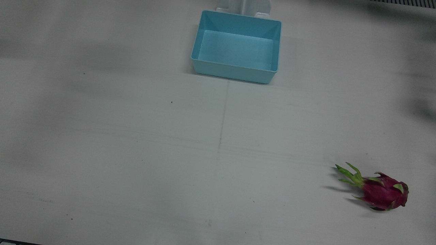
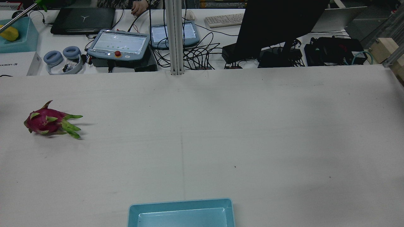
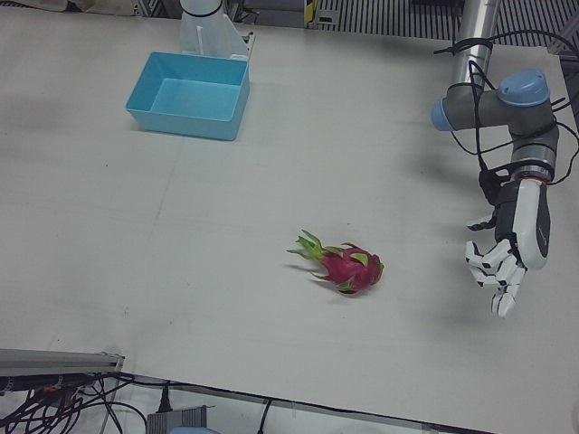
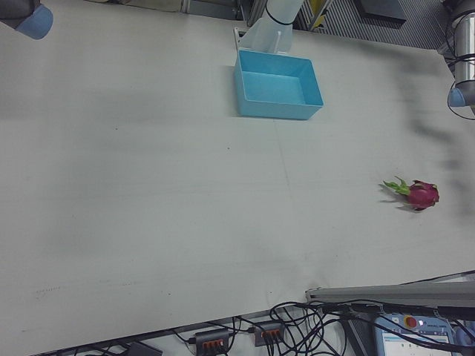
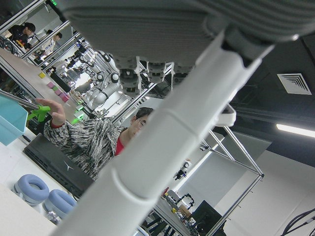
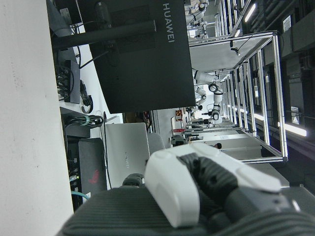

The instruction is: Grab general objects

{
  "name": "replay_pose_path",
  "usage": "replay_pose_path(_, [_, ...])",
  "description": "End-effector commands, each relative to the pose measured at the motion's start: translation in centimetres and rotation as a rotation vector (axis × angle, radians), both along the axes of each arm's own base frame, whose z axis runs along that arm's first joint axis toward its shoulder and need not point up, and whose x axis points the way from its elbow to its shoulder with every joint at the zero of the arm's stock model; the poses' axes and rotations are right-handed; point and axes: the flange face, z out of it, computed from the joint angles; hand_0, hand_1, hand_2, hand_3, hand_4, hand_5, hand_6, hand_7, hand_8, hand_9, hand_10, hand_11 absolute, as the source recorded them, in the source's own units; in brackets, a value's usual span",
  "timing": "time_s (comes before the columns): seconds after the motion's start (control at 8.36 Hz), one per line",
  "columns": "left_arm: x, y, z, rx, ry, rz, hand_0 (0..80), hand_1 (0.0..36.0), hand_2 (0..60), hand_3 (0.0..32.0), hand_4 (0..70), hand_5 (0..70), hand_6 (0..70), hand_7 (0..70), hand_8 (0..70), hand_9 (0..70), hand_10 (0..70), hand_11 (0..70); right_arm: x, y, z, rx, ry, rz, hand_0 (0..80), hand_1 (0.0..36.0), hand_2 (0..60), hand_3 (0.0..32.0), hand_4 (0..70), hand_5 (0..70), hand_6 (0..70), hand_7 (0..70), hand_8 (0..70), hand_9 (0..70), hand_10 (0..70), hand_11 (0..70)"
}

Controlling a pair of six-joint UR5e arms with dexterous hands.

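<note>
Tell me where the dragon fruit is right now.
The dragon fruit lies on the table's robot-left half, at the left-front view's centre, apart from the open left hand and far from the blue bin.

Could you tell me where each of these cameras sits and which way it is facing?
Front view: overhead, looking down on dragon fruit and blue bin; no arm.
Rear view: high behind, facing the operators' desk; no arm.
Left-front view: operators' side; left hand open beside the fruit.
Right-front view: operators' side, whole table; only arm joints at the corners.
Left hand view: on the hand, aimed upward; fingers.
Right hand view: sideways; right hand and monitor.
All four fixed views share fruit and bin.
</note>
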Motion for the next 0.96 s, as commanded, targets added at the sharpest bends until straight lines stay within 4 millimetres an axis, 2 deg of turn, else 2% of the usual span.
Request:
replay_pose_path(0.0, [0.1, -0.2, -2.8, 0.026, -0.002, 0.001, 80.0, 36.0, 60.0, 0.0, 26.1, 70.0, 19.8, 70.0, 2.9, 13.8, 0.0, 0.0, 0.0, 0.0, 0.0, 0.0, 0.0, 0.0, 0.0, 0.0, 0.0, 0.0, 0.0, 0.0, 0.0, 0.0, 0.0, 0.0, 0.0, 0.0])
replay_pose_path(0.12, [0.4, -0.8, -5.1, 0.032, -0.023, -0.003, 80.0, 36.0, 60.0, 0.0, 25.7, 70.0, 19.7, 70.0, 2.9, 13.8, 0.0, 0.0, 0.0, 0.0, 0.0, 0.0, 0.0, 0.002, 0.0, 0.0, 0.0, 0.0, 0.0, 0.0, 0.0, 0.0, 0.0, 0.0, 0.0, 0.0])
replay_pose_path(0.24, [0.6, -0.7, -7.0, 0.044, -0.048, -0.003, 80.0, 36.0, 60.0, 0.0, 21.9, 70.0, 16.0, 70.0, 2.2, 12.6, 0.0, 0.0, 0.0, 0.0, 0.0, 0.0, 0.0, 0.0, 0.0, 0.0, 0.0, 0.0, 0.0, 0.0, 0.0, 0.0, 0.0, 0.0, 0.0, 0.0])
replay_pose_path(0.36, [1.0, -0.7, -8.7, 0.054, -0.111, -0.017, 80.0, 36.0, 60.0, 0.0, 17.1, 70.0, 12.2, 64.5, 1.4, 11.5, 0.0, 0.0, 0.0, 0.0, 0.0, 0.0, 0.0, 0.0, 0.0, 0.0, 0.0, 0.0, 0.0, 0.0, 0.0, 0.0, 0.0, 0.0, 0.0, 0.0])
replay_pose_path(0.48, [1.6, -0.3, -9.0, 0.033, -0.173, -0.008, 80.0, 36.0, 60.0, 0.0, 12.1, 70.0, 7.5, 58.7, 0.5, 10.3, 0.0, 0.0, 0.0, 0.0, 0.0, 0.0, 0.0, 0.0, 0.0, 0.0, 0.0, 0.0, 0.0, 0.0, 0.0, 0.0, 0.0, 0.0, 0.0, 0.0])
replay_pose_path(0.6, [2.0, -0.1, -9.9, 0.027, -0.237, -0.011, 80.0, 36.0, 60.0, 0.0, 10.5, 70.0, 3.4, 53.7, 0.0, 9.3, 0.0, 0.0, 0.0, 0.0, 0.0, 0.0, 0.0, 0.0, 0.0, 0.0, 0.0, 0.0, 0.0, 0.0, 0.0, 0.0, 0.0, 0.0, 0.0, 0.0])
replay_pose_path(0.72, [4.0, 0.2, -11.8, 0.023, -0.333, 0.004, 80.0, 36.0, 60.0, 0.0, 9.1, 70.0, 1.3, 48.9, 0.0, 8.3, 0.0, 0.0, 0.0, 0.0, 0.0, 0.0, 0.0, 0.0, 0.0, 0.0, 0.0, 0.0, 0.0, 0.0, 0.0, 0.0, 0.0, 0.0, 0.0, 0.0])
replay_pose_path(0.84, [6.6, 0.3, -15.1, 0.03, -0.379, 0.039, 80.0, 36.0, 60.0, 0.0, 5.3, 70.0, 0.0, 46.0, 0.0, 7.8, 0.0, 0.0, 0.0, 0.0, 0.0, 0.0, 0.0, 0.0, 0.0, 0.0, 0.0, 0.0, 0.0, 0.0, 0.0, 0.0, 0.0, 0.0, 0.0, 0.0])
